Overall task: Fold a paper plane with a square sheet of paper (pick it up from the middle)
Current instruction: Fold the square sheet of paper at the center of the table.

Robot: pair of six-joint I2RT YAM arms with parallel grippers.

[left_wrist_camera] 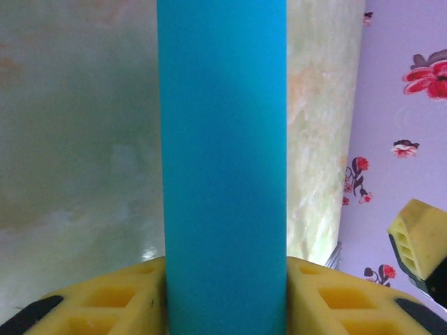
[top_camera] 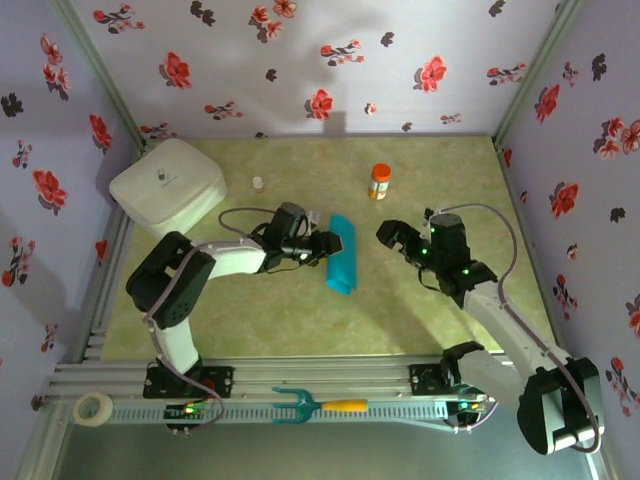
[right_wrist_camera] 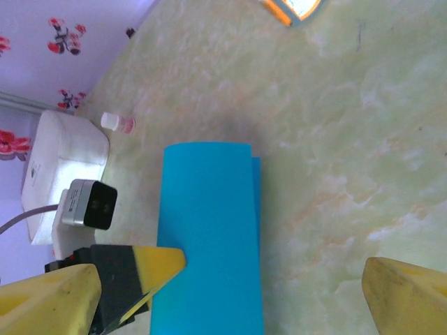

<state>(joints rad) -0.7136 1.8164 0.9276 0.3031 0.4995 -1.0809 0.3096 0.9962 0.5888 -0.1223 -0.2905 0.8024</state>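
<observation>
Along the near rail in the top view lie a teal pronged tool with a yellow handle [top_camera: 310, 405] and, at the left end, a roll of tape [top_camera: 94, 408]. Beyond them, near the middle of the green marbled surface [top_camera: 300, 320], is the square sheet of paper [top_camera: 342, 255], folded into a long, narrow teal-blue strip. The left end effector [top_camera: 328, 245] meets its left edge about halfway along. The right end effector [top_camera: 405, 228] hangs near the strip's right side, apart from it. A white rounded box [top_camera: 167, 185] sits at the far left, with a small vial [top_camera: 258, 184] near it and an orange bottle [top_camera: 380, 181] further right.

In the left wrist view, the strip runs straight up the frame between the two yellow fingers [left_wrist_camera: 105, 303] and touches both. The end effector is closed partway, holding the paper across its width.

In the right wrist view, its own yellow fingers [right_wrist_camera: 408, 296] stand far apart at the bottom corners, wide and gripping nothing. The strip lies ahead, with a lower layer showing past its right edge. A yellow fingertip [right_wrist_camera: 164, 259] of the left end effector touches its left edge.
</observation>
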